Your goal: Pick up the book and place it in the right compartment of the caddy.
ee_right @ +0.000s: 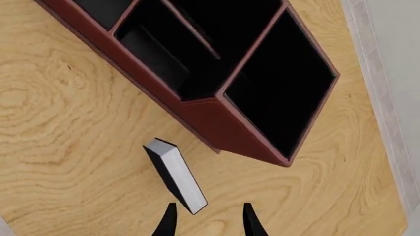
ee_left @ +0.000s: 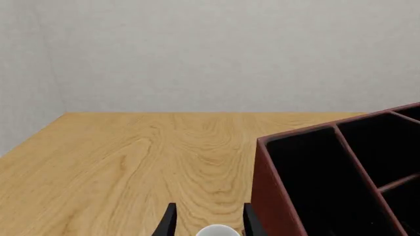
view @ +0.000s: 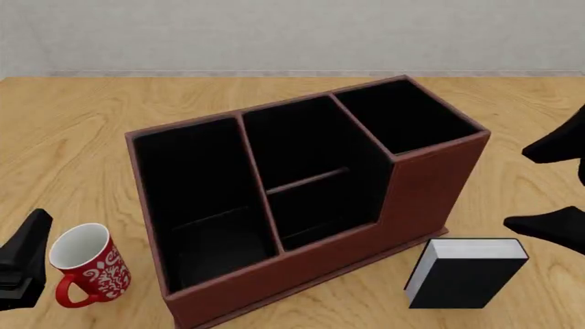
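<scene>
Lower left of the front view, your left gripper (view: 23,264) sits by the mug (view: 84,271) (jaws parted, empty). The caddy (view: 420,192) fills centre. Lower right, the book (view: 464,273) stands rigid, likely slick; your right gripper (ee_right: 206,220), open and empty, should pinch both covers.

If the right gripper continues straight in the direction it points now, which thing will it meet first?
Most likely the book. In the right wrist view the right gripper is open, and the book's white page edge lies just ahead of the fingertips, nearer one finger. The caddy lies beyond; depth is uncertain.
</scene>
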### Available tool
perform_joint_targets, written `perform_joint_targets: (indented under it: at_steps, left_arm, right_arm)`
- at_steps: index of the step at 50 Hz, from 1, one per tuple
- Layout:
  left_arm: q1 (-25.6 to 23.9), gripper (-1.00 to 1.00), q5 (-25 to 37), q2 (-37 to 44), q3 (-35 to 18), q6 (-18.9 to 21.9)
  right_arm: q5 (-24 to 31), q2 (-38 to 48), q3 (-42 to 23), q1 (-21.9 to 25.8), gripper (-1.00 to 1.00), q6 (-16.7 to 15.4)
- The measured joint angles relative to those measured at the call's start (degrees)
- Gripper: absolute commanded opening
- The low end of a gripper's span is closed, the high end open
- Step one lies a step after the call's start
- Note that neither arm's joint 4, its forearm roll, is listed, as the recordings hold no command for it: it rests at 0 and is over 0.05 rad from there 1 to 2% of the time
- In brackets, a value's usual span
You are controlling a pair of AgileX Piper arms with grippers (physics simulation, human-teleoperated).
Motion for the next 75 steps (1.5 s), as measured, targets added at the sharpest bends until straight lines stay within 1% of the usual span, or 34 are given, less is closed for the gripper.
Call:
perform_joint_targets:
  at_steps: [25,43,58,75]
  left_arm:
    - [0.0,1.00,0.0,0.0,0.0,0.0]
    - [0.0,1.00,0.0,0.0,0.0,0.0]
    - [0.0,1.00,0.0,0.0,0.0,0.0]
    - [0.0,1.00,0.0,0.0,0.0,0.0]
  right_arm:
    - [-2.8,1.4,6.0,2.8,1.00,4.2]
    - [-5.4,3.4,7.5,1.2,1.00,4.6]
    - [-7.3,3.8,10.0,2.3,1.00,6.4]
    - [-8.7,4.5,11.9,1.8,1.00,6.7]
